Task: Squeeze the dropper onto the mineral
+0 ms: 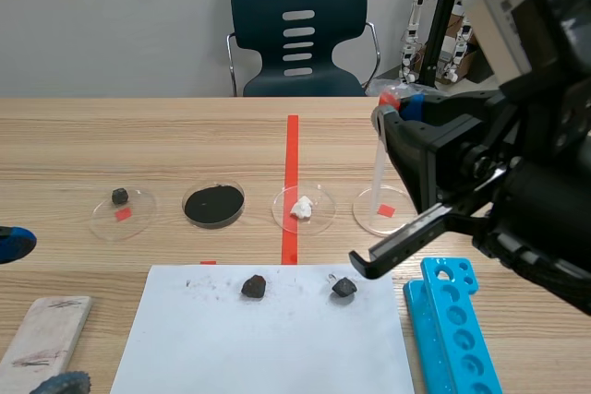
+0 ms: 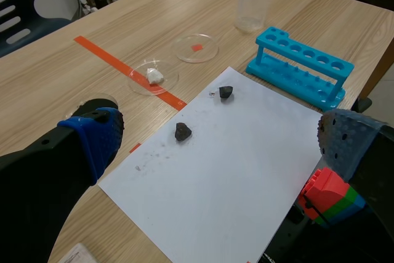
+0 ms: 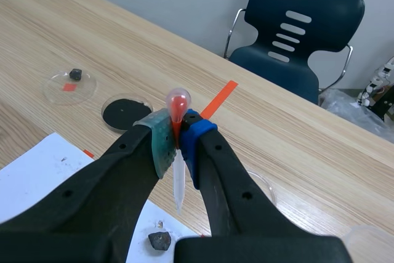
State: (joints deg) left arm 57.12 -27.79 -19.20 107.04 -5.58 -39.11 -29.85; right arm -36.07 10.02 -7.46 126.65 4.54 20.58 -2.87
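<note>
Scene view: I'm holding the clear plastic dropper with red bulb (image 1: pixel 379 159) high in the right gripper (image 1: pixel 399 104), not yet over the small dark mineral lump (image 1: pixel 343 287) on the white paper sheet (image 1: pixel 277 348).

Left wrist view: the left gripper (image 2: pixel 218 143) is hanging spread wide and empty. The blue plastic tube rack (image 2: pixel 301 66) is crowding the sheet's edge.

Right wrist view: the pads (image 3: pixel 161 143) are clamping the dropper just under its bulb, with the lump slightly aside of the tip. I'm judging pick-up done, aligning and squeezing left.
</note>
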